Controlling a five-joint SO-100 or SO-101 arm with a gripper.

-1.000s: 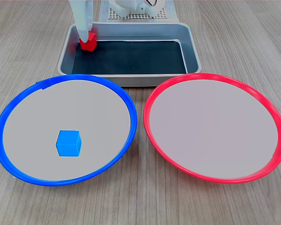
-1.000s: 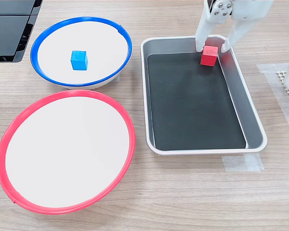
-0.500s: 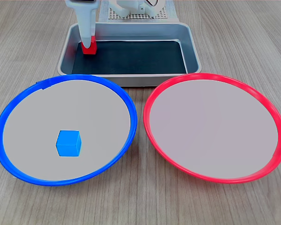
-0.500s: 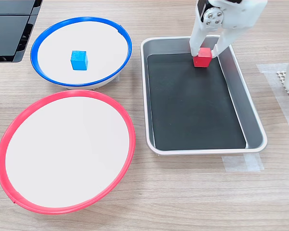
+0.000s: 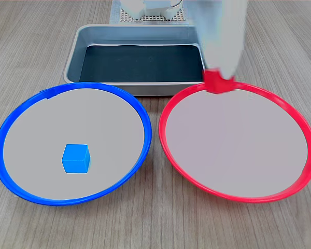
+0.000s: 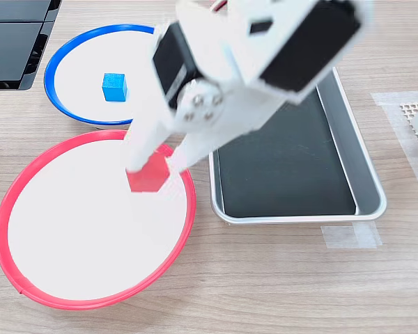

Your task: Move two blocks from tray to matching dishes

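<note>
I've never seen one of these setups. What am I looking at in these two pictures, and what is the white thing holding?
The white thing is a small robot arm ending in a gripper, two fingers that pinch. Both pictures are from fixed cameras off the arm: the first exterior view looks across the wooden table towards the arm's base, the second exterior view looks down from above. On the table are a metal tray with nothing showing in it, a blue-rimmed dish with a blue block in it, and a red-rimmed dish. The gripper is shut on a red block, held over the red dish. The arm looks blurred.
</note>
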